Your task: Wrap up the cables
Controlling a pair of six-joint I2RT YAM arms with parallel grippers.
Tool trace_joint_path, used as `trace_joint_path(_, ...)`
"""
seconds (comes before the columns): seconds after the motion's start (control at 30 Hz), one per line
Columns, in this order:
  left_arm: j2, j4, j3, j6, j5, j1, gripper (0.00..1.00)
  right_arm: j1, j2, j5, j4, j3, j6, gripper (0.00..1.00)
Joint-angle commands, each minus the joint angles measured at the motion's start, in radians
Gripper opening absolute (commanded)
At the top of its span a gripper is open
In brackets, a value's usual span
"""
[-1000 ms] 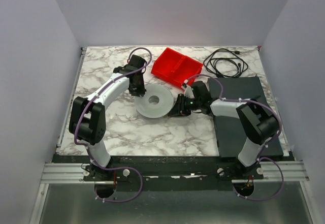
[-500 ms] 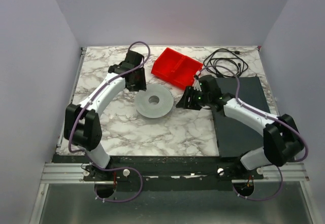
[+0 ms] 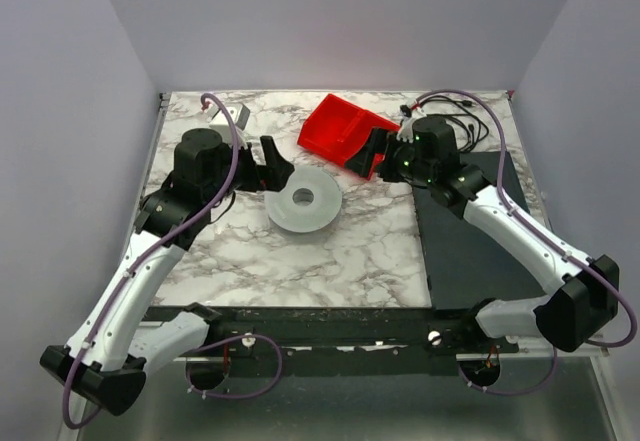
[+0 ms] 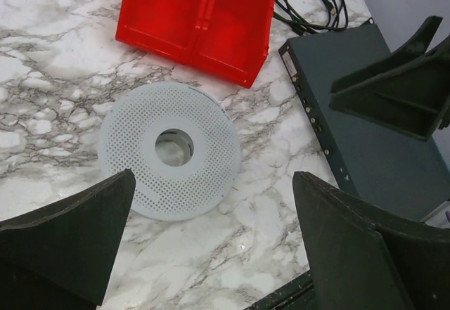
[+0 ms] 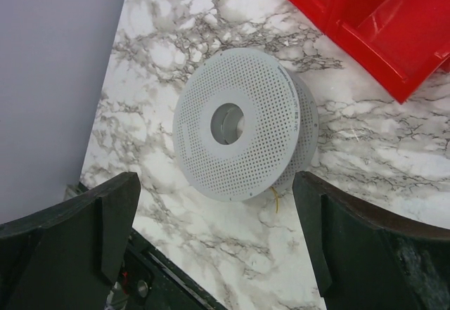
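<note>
A pale grey perforated spool (image 3: 303, 201) lies flat on the marble table (image 3: 300, 261). A short yellow wire end (image 5: 274, 199) shows, poking out from under the spool's (image 5: 235, 124) rim; a tiny yellow speck (image 4: 234, 187) lies beside the spool (image 4: 169, 148) in the left wrist view. My left gripper (image 3: 277, 164) hovers open just left of the spool, its fingers (image 4: 70, 233) wide apart with nothing between them. To the spool's upper right, over the red bin's edge, my right gripper (image 3: 368, 153) is raised. It is also open and empty, fingers (image 5: 365, 240) spread.
A red two-compartment bin (image 3: 340, 131) sits behind the spool. A thick black cord coil (image 3: 455, 121) lies at the back right, partly under the right arm. A dark flat box (image 3: 460, 241) covers the table's right side. The table's black front edge (image 5: 162, 282) is close below.
Both arms have lifted and drawn back from the spool, the right up toward the bin. Both grippers have gone from nearly shut to wide open.
</note>
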Motion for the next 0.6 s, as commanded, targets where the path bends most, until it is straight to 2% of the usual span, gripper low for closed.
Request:
trace_joint_path(0.0, -0.067, 0.046, -0.081, -0.001, 0.036, -0.004, 0.99, -0.003, -0.041, 0.041, -0.023, 0.035, -0.007, 1.00)
trace_joint_path(0.17, -0.144, 0.071, -0.129, -0.012, 0.012, -0.006, 0.98, -0.004, -0.054, 0.051, -0.015, 0.029, -0.010, 1.00)
trace_joint_path(0.57, -0.124, 0.091, -0.130, -0.037, 0.018, -0.006, 0.98, -0.003, -0.065, 0.067, -0.010, 0.026, -0.025, 1.00)
